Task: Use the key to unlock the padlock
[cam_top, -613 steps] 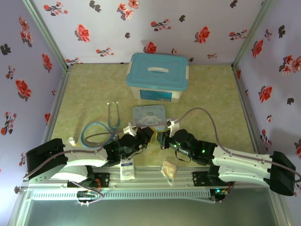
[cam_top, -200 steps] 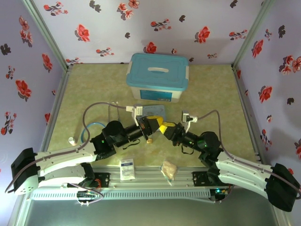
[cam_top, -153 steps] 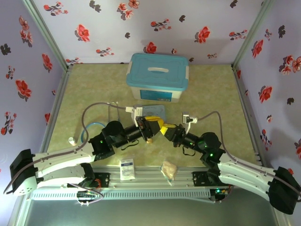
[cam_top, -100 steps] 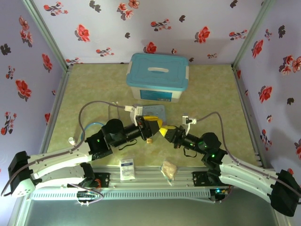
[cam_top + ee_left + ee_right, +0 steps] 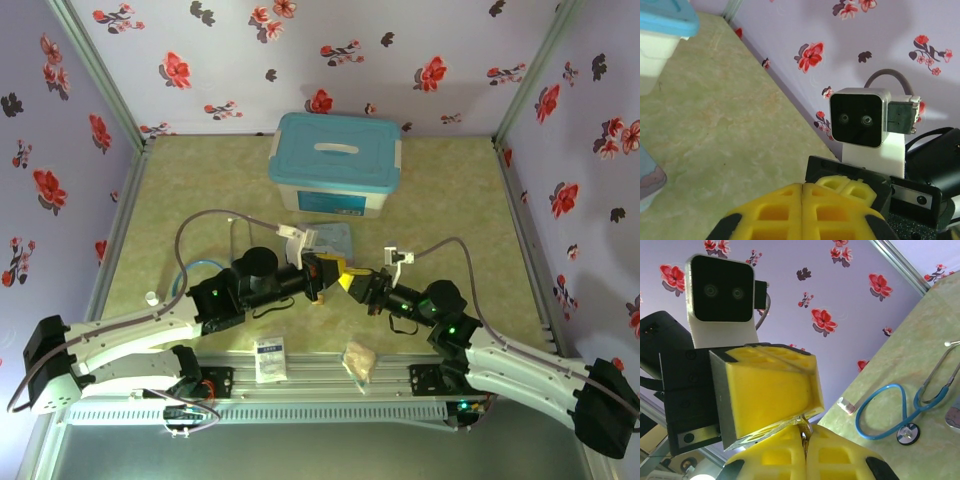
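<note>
Greenish mottled tabletop (image 5: 450, 190) enclosed by lilac flower-printed walls (image 5: 330, 80).

Nothing legible here. The white plastic storage box with the turquoise lid (image 5: 335, 165) carries a blue label strip (image 5: 332, 202) on its front wall, but the print is too small to make out. The white rectangular sachet (image 5: 270, 360) at the near edge shows dark printing, and that is blurred too. No brand, number or sign can be read.
</note>
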